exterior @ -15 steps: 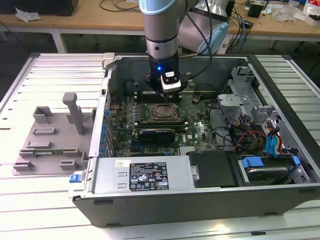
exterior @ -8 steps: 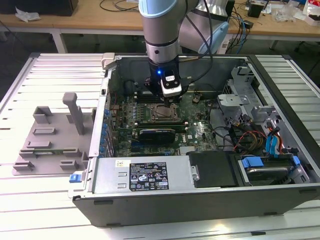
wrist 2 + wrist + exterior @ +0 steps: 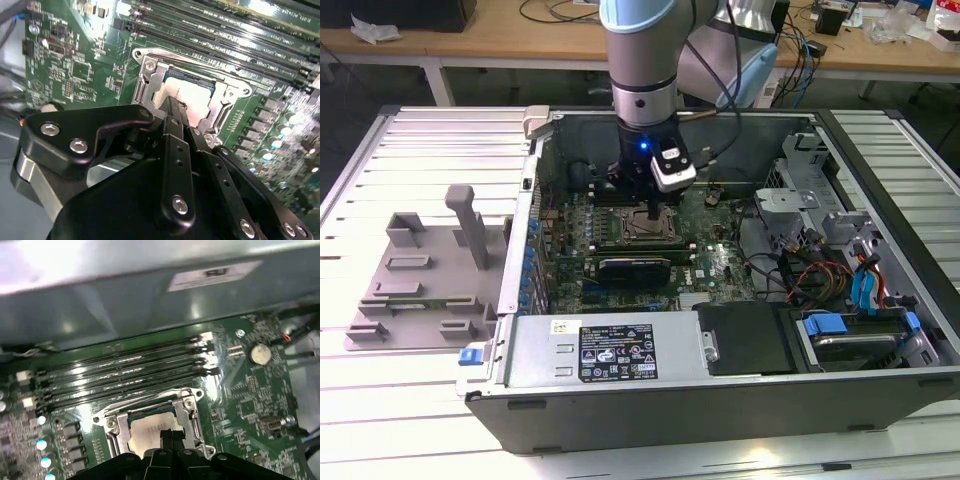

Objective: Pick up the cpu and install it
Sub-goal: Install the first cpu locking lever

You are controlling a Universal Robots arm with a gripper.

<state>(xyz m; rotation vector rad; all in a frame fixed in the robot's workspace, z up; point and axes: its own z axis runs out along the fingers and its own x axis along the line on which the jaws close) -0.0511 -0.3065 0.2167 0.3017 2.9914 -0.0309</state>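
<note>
Arm is inside the open PC case [image 3: 880, 150], wrist pointing straight down over the motherboard [image 3: 720, 265]. Gripper [image 3: 653, 212] sits directly above the socket frame [image 3: 642, 232] in the exterior view.

The cpu [image 3: 181, 92] is already lying in the socket — silver-grey top visible inside the metal frame [image 3: 227, 97] in the second wrist view, and again in the first wrist view, cpu [image 3: 150, 429] framed by the bracket [image 3: 192, 412]. It looks flat and level in the recess, not tilted.

Fingers [image 3: 172, 112] are brought together into one narrow black tip, no visible gap between them. The tip ends right at the near edge of the chip's top face — cannot tell whether it is touching or just above. Nothing is gripped between the fingers as far as either wrist view shows.

Memory slots [image 3: 125, 372] run beside the socket, between it and the case wall [image 3: 125, 300]. Coin cell [image 3: 260, 354] sits off to the side on the board.

Outside the case, on the exterior view's left, a grey plastic tray [image 3: 420, 285] sits on the slatted table [image 3: 380, 420], well apart from the arm.
</note>
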